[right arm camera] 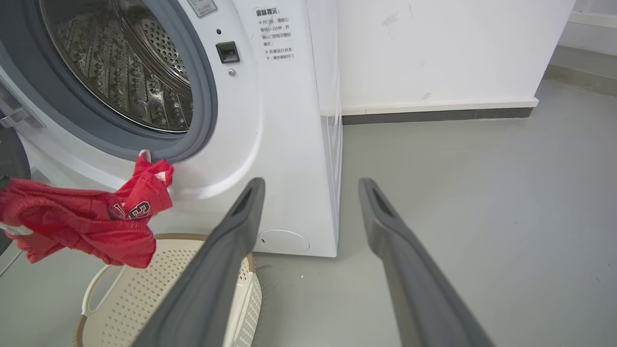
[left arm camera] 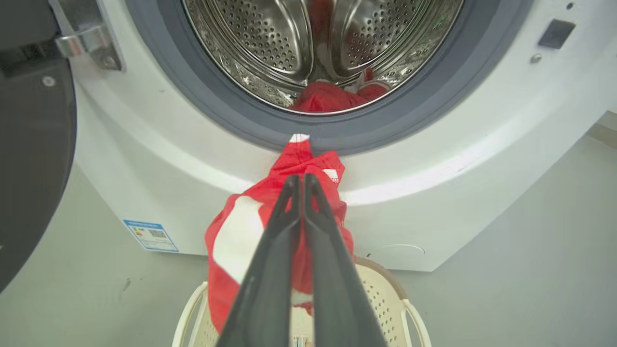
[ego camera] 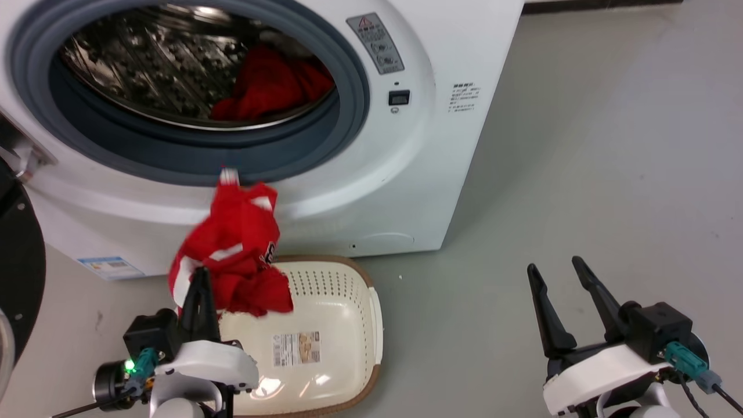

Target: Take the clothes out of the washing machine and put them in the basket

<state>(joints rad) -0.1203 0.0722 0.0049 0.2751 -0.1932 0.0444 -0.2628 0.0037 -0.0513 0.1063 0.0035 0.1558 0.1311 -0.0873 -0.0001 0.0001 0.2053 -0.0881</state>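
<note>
Black-framed door (ego camera: 20, 255) at far left, swung open and cut off by the frame edge. Left hand (ego camera: 200, 280): fingers pressed together, pinching a red garment (ego camera: 232, 244) with white stripes; in the head view the fingertips are buried in the fabric, and the left wrist view shows them shut with cloth bulging on both sides. The garment hangs above the far-left part of the basket (ego camera: 339, 290), clear of the basket floor. Its white-tipped upper end overlaps the grey porthole rim (ego camera: 325, 151); whether it touches cannot be told. The dark print on it is only partly readable. Basket stands on the floor (ego camera: 580, 174) just before the washing machine (ego camera: 447, 174), its left side hidden by cloth and arm and its near edge cut off. A red bundle (ego camera: 270, 87) lies low in the drum, right of centre, partly behind the rim. Right hand (ego camera: 554, 265): fingers spread, holding nothing, over bare floor well to the right of the basket.
</note>
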